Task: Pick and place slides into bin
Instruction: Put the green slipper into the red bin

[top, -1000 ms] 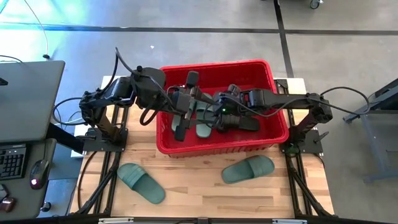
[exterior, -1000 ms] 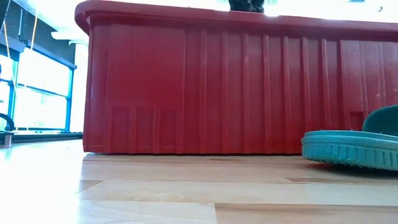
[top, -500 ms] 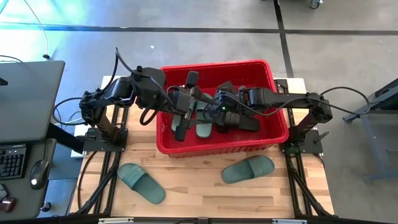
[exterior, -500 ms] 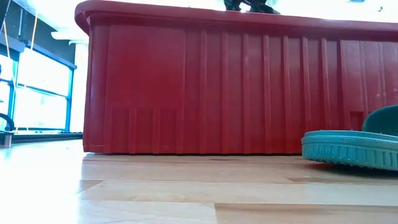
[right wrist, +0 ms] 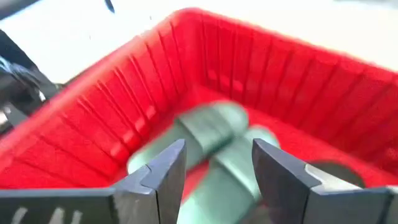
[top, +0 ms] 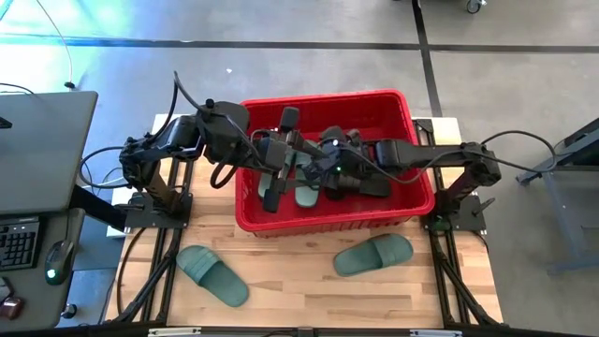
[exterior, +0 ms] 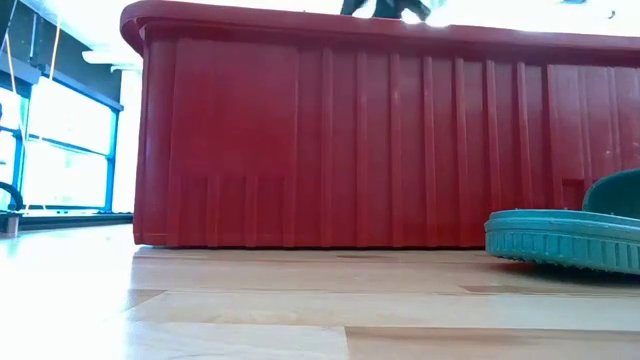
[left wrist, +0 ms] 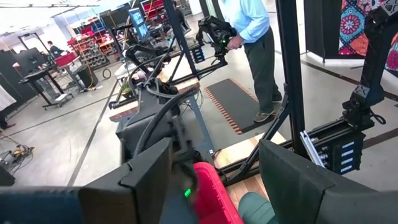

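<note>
Both pairs of jaws stood apart with nothing between them. On the right gripper [right wrist: 214,180], the 2 dark, flat-faced fingers [right wrist: 163,171] framed a gap that looked down into the bin [right wrist: 205,56], where 2 sage green slides [right wrist: 205,134] lay side by side on the red floor, below the fingertips and clear of them. Its arm reached level from the table's right side across the bin's rim, the wrist hanging over the bin's middle [top: 335,168]. The left gripper [left wrist: 214,180] likewise showed open fingers, pointing out over the bin's rim toward the room, where a person [left wrist: 255,43] stood by another rig; its arm stretched in from the left with the gripper [top: 276,178] over the bin's left half.

The bin [top: 328,220] was ribbed red plastic with a rolled rim. Inside it, green and black slides lay partly hidden under the arms. On the bare wooden table [top: 290,276], 2 more sage green slides rested in front of the bin: one [top: 211,274] at front left, one [top: 373,255] at front right, well apart from either gripper.
</note>
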